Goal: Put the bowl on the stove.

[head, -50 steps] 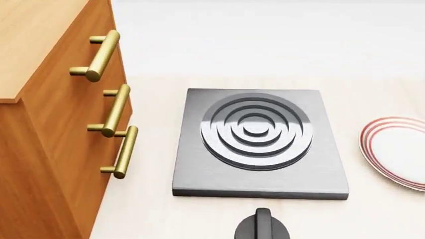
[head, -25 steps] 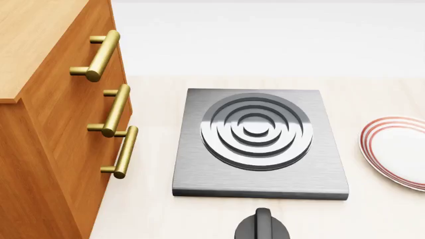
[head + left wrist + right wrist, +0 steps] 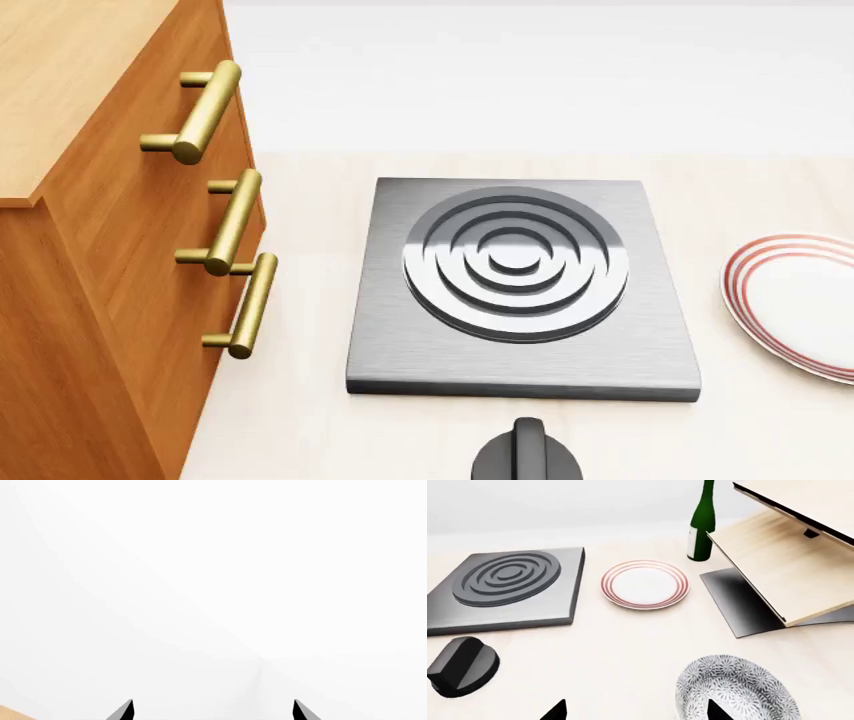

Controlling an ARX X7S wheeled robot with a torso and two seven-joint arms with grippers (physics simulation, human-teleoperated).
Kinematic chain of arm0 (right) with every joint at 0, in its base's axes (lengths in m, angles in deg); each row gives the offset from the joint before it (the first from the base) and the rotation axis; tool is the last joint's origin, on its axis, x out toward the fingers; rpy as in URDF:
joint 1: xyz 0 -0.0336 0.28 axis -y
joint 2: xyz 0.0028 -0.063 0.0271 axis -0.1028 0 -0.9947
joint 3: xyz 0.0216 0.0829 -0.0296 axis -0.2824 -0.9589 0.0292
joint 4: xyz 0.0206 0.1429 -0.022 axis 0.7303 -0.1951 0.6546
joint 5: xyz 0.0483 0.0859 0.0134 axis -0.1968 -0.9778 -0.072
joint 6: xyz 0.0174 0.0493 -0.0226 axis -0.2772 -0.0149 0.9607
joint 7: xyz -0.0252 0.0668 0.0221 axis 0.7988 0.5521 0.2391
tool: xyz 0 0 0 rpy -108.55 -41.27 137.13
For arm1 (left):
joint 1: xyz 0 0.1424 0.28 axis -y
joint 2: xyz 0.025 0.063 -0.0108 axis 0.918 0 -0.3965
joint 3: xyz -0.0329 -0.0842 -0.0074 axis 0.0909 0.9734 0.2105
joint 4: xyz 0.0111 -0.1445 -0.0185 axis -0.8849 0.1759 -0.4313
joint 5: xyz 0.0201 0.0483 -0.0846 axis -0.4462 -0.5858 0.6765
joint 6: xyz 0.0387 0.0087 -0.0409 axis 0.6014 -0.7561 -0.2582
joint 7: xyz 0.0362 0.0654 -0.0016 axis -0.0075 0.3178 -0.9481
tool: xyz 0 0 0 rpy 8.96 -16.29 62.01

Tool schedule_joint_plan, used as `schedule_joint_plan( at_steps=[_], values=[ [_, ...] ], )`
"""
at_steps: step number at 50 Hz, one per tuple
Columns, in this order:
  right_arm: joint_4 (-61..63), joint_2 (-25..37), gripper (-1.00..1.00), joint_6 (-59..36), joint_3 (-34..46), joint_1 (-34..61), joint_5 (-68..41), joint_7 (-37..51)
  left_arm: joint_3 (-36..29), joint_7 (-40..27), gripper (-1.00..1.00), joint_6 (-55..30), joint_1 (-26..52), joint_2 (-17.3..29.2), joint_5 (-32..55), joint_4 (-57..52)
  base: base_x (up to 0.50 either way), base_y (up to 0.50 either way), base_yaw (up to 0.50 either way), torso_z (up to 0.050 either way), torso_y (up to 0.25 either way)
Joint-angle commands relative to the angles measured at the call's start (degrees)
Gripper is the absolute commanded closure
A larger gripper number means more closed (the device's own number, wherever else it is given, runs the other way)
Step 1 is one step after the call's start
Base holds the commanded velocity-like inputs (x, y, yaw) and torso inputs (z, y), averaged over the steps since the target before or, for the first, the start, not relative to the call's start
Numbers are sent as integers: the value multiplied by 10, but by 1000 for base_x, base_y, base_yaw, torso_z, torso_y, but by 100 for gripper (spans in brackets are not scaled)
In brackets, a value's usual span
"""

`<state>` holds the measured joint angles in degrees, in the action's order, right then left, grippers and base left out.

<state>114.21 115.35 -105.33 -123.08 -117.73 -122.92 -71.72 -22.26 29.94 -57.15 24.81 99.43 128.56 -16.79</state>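
- Two claws belong to this robot, and neither one holds anything right now.
- The right gripper (image 3: 634,711) is spread wide, and only its two black tips show at the edge of its own camera's picture.
- The left gripper (image 3: 212,711) is spread wide too, and it points at a blank white wall, far from the job.
- The bowl (image 3: 738,691) sits on the pale table (image 3: 627,645), just beside the right claw's tips, and nothing touches it yet.
- The stove (image 3: 523,290) lies flat in the middle of the table, and its ring burner is bare.
- The head camera does not show the bowl at all, so I think the bowl is off to the right, past the plate (image 3: 645,584).
- The bowl looks round and deep, so I think it could slip or tip if the claw pinches only a bit of the rim.
- The plate with red rings lies between the bowl and the stove, so a low carry could bump it.
- The black knob (image 3: 462,666) sits near the stove's near edge, and an arm swinging low could knock it.
- The green bottle (image 3: 700,522) stands far back by the wooden shelf (image 3: 780,565), so a wide swing could tip it.
- The bowl could end up half off the rings if it is let go too early.
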Motion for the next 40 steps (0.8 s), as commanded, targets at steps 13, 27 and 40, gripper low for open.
schedule_joint_plan(
  at_steps=[13,27,40],
  values=[
    [-20,-3,-100,28,57,19,73,5,15,8,-100,2,-3,-15,-14,6,0,0,0,0,0],
    [-48,34,-100,34,162,73,104,57,13,10,-100,4,-4,-15,-16,9,0,0,0,0,0],
    [-103,65,-100,18,223,131,107,96,11,11,-100,6,-5,-14,-16,10,0,0,0,0,0]
  ],
)
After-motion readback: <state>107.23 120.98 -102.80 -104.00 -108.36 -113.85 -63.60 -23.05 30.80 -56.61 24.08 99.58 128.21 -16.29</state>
